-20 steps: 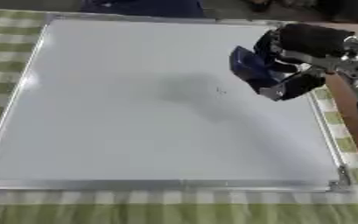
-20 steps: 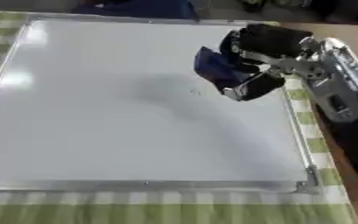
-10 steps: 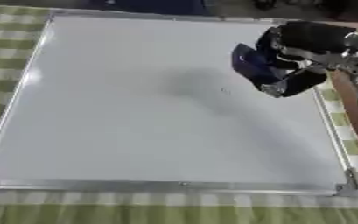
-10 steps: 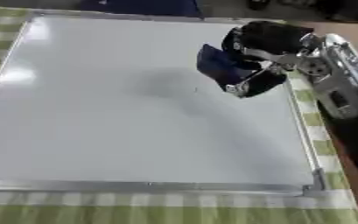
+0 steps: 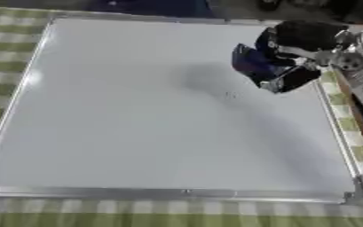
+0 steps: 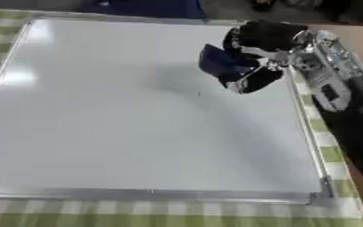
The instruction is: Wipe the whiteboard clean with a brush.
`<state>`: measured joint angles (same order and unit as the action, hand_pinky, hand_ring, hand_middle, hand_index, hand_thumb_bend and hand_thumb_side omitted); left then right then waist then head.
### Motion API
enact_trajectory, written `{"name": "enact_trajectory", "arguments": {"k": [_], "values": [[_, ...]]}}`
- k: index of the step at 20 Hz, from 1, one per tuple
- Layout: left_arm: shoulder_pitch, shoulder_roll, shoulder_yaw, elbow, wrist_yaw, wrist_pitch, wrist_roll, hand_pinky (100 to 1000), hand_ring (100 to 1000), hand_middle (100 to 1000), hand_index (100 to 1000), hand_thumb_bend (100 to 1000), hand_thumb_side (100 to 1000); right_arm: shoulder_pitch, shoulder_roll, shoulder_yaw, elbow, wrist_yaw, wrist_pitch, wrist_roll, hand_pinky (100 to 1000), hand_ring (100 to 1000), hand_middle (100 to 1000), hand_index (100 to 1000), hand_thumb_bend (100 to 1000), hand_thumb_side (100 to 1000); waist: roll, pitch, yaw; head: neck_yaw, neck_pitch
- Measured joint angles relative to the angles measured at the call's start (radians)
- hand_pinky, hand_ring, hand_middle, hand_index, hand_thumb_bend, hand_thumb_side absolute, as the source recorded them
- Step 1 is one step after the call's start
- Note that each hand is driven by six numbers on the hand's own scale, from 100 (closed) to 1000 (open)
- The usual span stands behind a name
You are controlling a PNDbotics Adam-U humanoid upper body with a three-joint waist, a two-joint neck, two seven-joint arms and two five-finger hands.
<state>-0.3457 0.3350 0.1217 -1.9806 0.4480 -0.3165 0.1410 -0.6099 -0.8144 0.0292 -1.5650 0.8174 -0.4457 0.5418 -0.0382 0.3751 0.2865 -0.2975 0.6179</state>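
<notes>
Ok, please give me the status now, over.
Right robot hand shut on blue brush, at whiteboard far right. Faint small mark beside brush. Left robot hand not in view. Nothing in the way.

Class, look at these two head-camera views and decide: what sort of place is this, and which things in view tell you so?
Probably an indoor tabletop test setup. A whiteboard lies flat on a green checked cloth, and the robot's right hand holds a dark blue brush over the board.

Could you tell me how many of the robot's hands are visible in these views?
1: the black right hand is over the white whiteboard's upper right area, fingers curled round the dark blue brush. The left hand shows in neither view.
</notes>
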Motion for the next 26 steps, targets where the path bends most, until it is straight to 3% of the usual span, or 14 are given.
{"name": "enact_trajectory", "arguments": {"k": [15,26], "values": [[-0.015,-0.001,-0.001,0.000,0.001,0.003,-0.005,443,490,512,521,113,976,-0.064,0.009,0.050,0.173,0.180,-0.053,-0.048,453,467,100,100,100,373,-0.006,0.014,0.033,-0.031,-0.023],[-0.017,-0.009,-0.006,0.000,0.004,0.003,-0.013,443,490,513,520,104,983,-0.132,0.037,0.064,0.263,0.324,-0.041,-0.103,459,462,100,103,100,338,-0.005,0.023,0.046,-0.049,-0.032]]}}
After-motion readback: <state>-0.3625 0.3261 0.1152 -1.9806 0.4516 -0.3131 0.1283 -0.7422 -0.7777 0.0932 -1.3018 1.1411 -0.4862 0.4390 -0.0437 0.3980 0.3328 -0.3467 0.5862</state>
